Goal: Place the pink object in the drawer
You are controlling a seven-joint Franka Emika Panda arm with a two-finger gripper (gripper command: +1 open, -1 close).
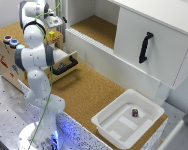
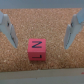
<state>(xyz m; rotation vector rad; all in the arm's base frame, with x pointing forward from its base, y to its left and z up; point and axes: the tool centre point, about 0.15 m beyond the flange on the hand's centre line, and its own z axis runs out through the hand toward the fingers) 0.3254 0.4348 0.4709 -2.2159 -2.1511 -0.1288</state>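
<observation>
The pink cube (image 2: 36,50), with dark letters on its faces, lies on a cork surface in the wrist view. My gripper (image 2: 41,46) is open and hangs above it, with one finger (image 2: 9,30) on each side and clear of the cube. In the exterior view the gripper (image 1: 56,23) is over the far end of the wooden box cabinet (image 1: 6,55), and I cannot make out the pink cube there. The light plywood drawer (image 1: 70,62) with a black bar handle (image 1: 64,68) is pulled partly out, beside my arm's elbow.
A small yellow object (image 1: 52,34) sits just below the gripper. Blue and red knobs (image 1: 11,41) stand on the cabinet top. A large white cabinet with a black-handled door (image 1: 145,47) is at the exterior view's right. A white tub (image 1: 111,125) holds a small dark item (image 1: 135,113).
</observation>
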